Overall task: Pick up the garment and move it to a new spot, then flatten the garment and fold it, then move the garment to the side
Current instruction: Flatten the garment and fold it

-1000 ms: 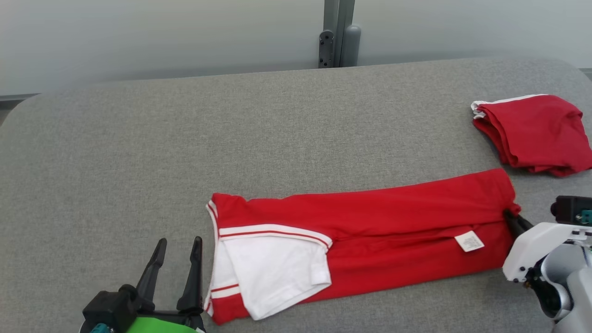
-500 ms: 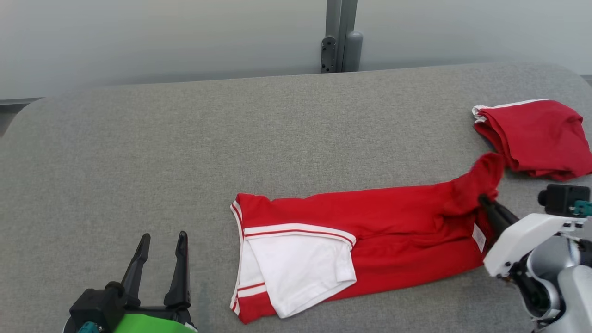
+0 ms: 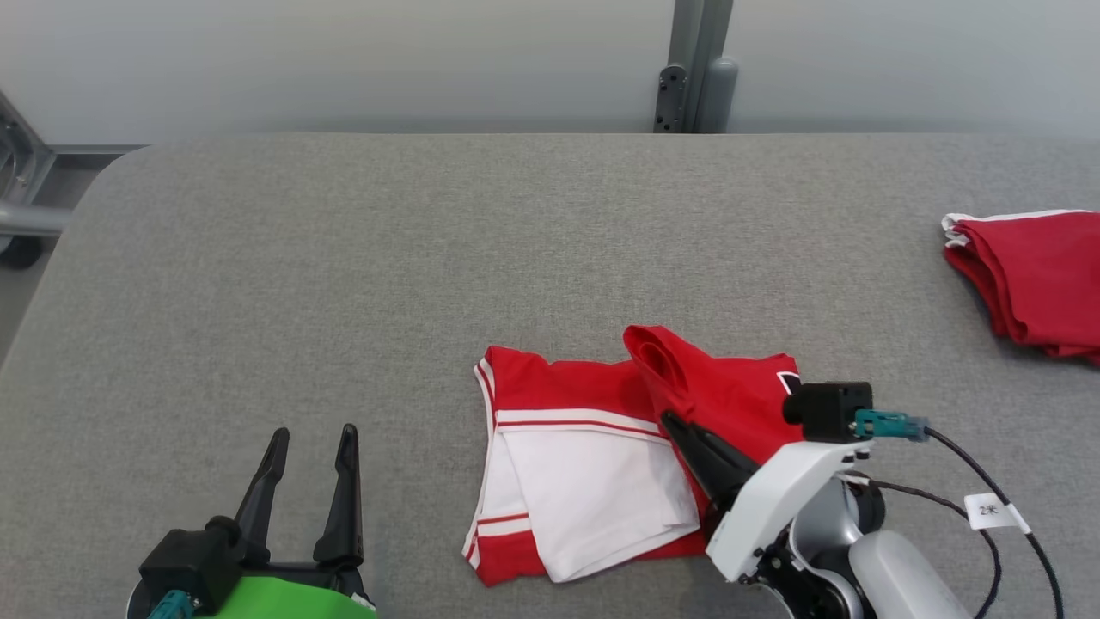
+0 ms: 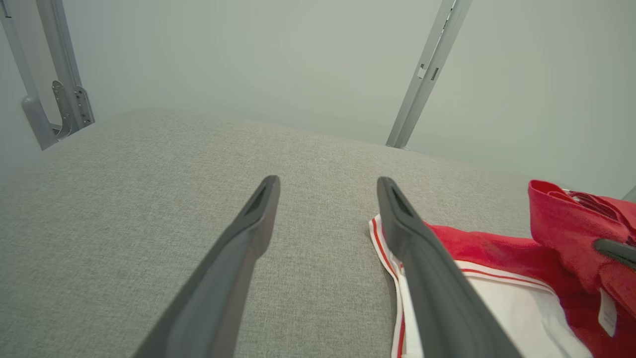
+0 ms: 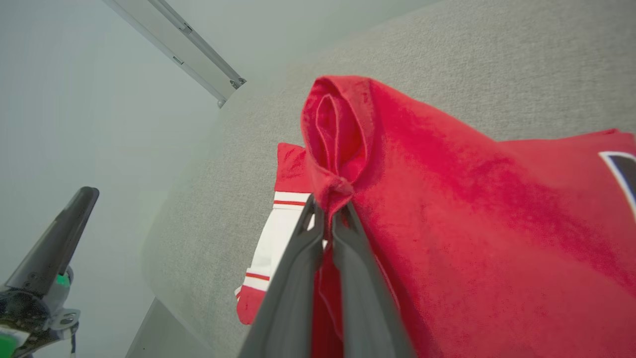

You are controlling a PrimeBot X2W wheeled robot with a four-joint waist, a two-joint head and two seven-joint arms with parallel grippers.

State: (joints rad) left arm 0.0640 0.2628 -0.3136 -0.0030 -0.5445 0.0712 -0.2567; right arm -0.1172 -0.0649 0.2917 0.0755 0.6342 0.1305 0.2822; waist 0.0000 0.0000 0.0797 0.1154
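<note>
Garment (image 3: 730, 395), red cloth with white striped trim: hem end now carried over its middle on grey fabric surface (image 3: 344, 258); right fingers (image 3: 705, 456) clenched on it, left fingers (image 3: 345, 490) released. Fold half-made.

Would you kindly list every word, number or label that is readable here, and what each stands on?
"2" followed by a mark too small to read: white tag on the black cable.
Care label on the red garment: print too blurred to read.
No other text is visible.
</note>
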